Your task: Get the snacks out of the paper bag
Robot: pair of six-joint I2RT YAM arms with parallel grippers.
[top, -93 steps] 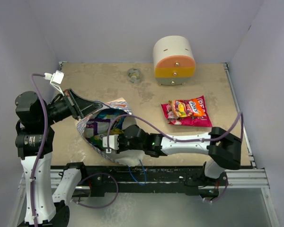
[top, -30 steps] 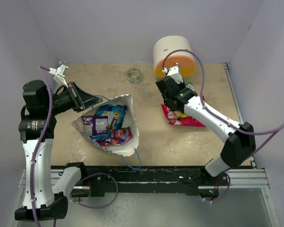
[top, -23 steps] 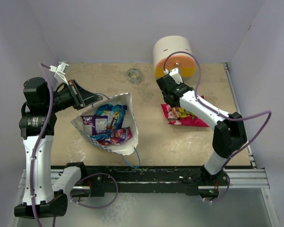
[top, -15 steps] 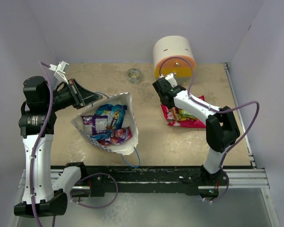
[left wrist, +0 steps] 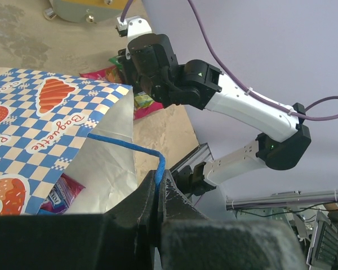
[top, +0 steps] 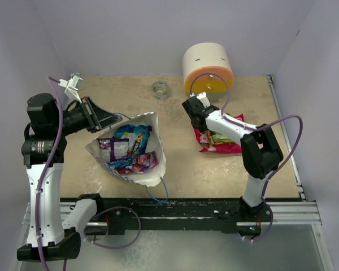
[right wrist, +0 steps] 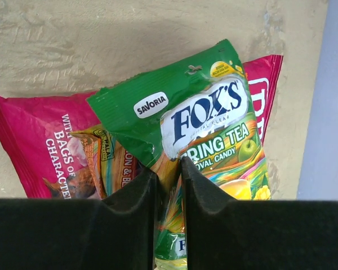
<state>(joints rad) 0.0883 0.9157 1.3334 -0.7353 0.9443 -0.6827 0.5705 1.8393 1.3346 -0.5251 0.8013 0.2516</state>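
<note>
The paper bag (top: pixel 153 171) lies open at centre left, blue-checkered outside (left wrist: pixel 39 118), with several snacks (top: pixel 127 149) inside. My left gripper (top: pixel 116 118) is shut on its blue cord handle (left wrist: pixel 124 147) and holds the rim up. My right gripper (top: pixel 199 117) is letting go of a green Fox's candy packet (right wrist: pixel 197 112), just above a pink packet (right wrist: pixel 39 146) and an orange packet (right wrist: pixel 101 163). That pile (top: pixel 229 145) lies on the table at the right.
A rounded cream-orange-yellow drawer box (top: pixel 208 65) stands at the back, close behind my right gripper. A small round metal piece (top: pixel 159 89) lies at back centre. Walls close the table on the left, back and right.
My right arm came out of the bag with the green packet and swung right to the pile; in the last second it settled lower over it. The left arm lowered the bag's rim slightly.
</note>
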